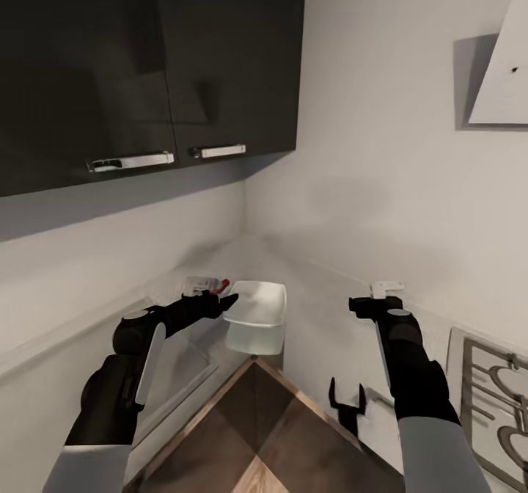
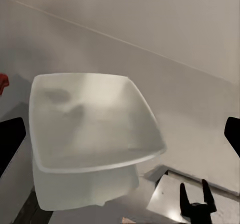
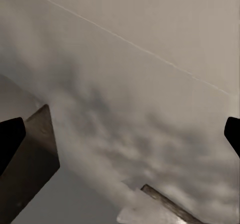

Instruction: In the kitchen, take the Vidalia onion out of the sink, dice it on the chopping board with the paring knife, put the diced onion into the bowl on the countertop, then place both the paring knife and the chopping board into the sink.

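Both claws, left point(image 1: 220, 304) and right point(image 1: 347, 403), gape, the left one beside the bowl point(image 1: 257, 304) (no readable writing).

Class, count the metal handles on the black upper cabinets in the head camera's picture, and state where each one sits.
2. One handle sits at the bottom edge of the left cabinet door; the other handle sits at the bottom edge of the right door. More may lie outside the picture.
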